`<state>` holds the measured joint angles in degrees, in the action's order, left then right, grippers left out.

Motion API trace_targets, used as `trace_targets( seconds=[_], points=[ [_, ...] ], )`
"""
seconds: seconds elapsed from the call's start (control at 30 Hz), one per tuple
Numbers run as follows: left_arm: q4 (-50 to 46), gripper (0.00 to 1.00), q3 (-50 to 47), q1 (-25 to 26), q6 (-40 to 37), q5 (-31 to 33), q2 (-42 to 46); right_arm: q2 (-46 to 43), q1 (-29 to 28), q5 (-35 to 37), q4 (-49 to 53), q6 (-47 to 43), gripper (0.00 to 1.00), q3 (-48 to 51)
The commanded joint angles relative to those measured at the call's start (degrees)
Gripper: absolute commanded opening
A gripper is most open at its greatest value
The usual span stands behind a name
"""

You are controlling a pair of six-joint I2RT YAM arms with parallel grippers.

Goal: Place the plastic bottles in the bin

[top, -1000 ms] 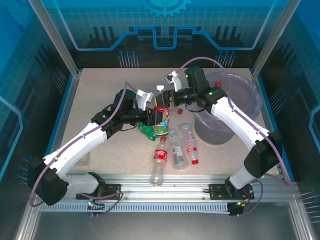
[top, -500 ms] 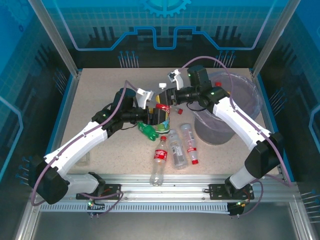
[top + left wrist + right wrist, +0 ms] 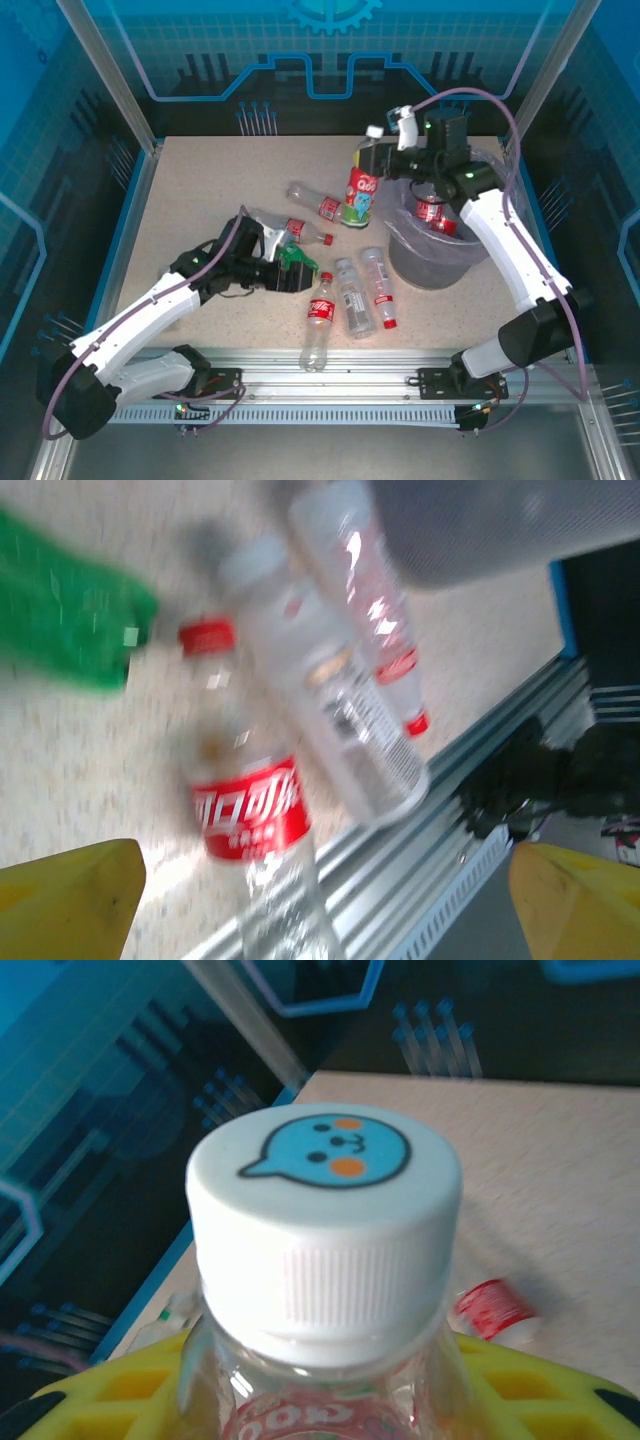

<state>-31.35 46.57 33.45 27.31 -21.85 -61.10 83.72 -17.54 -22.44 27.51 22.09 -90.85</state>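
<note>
The fingers of your right gripper (image 3: 371,152) were clenched on the upright white-capped bottle (image 3: 360,192), hanging just left of the bin (image 3: 440,262), so a rightward carry looked next

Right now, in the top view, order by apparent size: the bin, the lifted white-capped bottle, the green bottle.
1. bin
2. white-capped bottle, lifted nearer the camera
3. green bottle, partly hidden
Second and third are unsure.
</note>
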Motion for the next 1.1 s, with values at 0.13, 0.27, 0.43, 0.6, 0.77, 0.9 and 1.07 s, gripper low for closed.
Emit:
trace_targets(
  seconds=[0.13,0.27,0.43,0.6,0.77,0.9,1.07],
  points=[
    [3.67,0.92,-6.84,9.46,8.06,2.98,-2.73,-5.74,8.89,4.57,7.23,-4.96,0.46,-9.17],
    [4.25,0.91,-6.48,11.16,6.48,3.90,-7.59,-4.92,14.23,1.52,8.84,-5.34,0.46,-14.97],
    [5.66,0.87,-5.33,11.90,5.03,6.22,-14.21,-2.95,18.29,6.98,16.29,-9.39,0.46,-21.39],
    [7.42,0.83,-3.44,12.37,4.59,7.14,-19.61,-3.69,20.40,14.41,20.71,-12.99,0.46,-19.41],
    [8.22,0.80,-0.97,13.26,4.12,7.64,-24.52,-5.06,22.10,23.61,23.85,-16.41,0.46,-16.53],
    [6.53,0.73,0.93,13.31,3.85,10.32,-27.04,-5.21,22.88,28.82,24.76,-18.57,0.46,-13.22],
    [3.80,0.60,2.58,13.23,4.06,14.55,-28.17,-6.25,23.78,31.16,23.21,-19.06,0.46,-5.54]
  ],
)
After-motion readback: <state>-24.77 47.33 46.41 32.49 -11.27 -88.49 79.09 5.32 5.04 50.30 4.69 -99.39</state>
